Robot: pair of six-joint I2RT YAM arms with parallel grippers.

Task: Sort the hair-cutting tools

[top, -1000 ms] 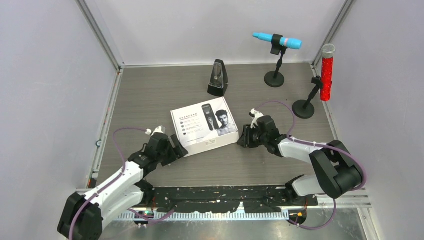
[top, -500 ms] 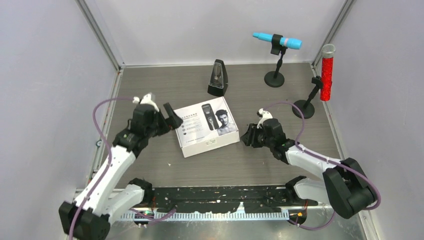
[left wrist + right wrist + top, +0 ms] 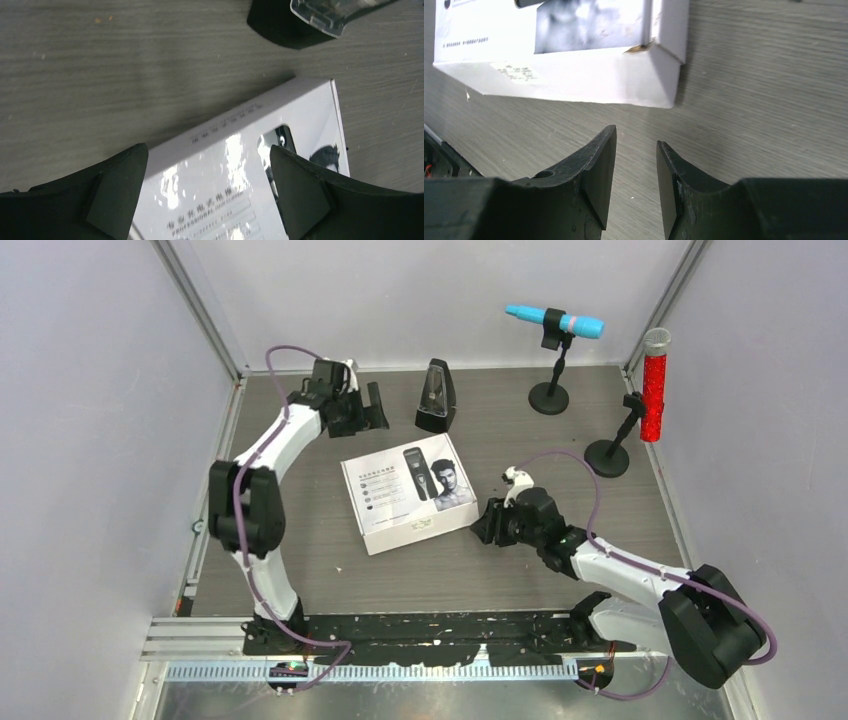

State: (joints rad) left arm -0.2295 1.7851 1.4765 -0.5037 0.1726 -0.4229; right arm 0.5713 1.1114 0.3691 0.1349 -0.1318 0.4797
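A closed white box [image 3: 408, 493] printed with a black clipper and a man's face lies mid-table. No clipper, comb guards, cable or bottle shows outside it. My left gripper [image 3: 376, 412] is open and empty at the far side, left of the metronome. In the left wrist view the box [image 3: 260, 200] lies under the open gripper [image 3: 207, 149]. My right gripper [image 3: 483, 523] hangs low just off the box's near right corner. In the right wrist view the gripper [image 3: 636, 136] is slightly open and empty, with the box corner [image 3: 659, 75] just ahead.
A black pyramid metronome [image 3: 435, 395] stands behind the box, and its base shows in the left wrist view [image 3: 280, 25]. A blue microphone [image 3: 555, 320] and a red microphone [image 3: 654, 390] stand on round black bases at the far right. Grey walls close in three sides.
My left arm has swung from the box's near left corner up to the far side beside the metronome. My right gripper has shifted slightly nearer. The box stays put.
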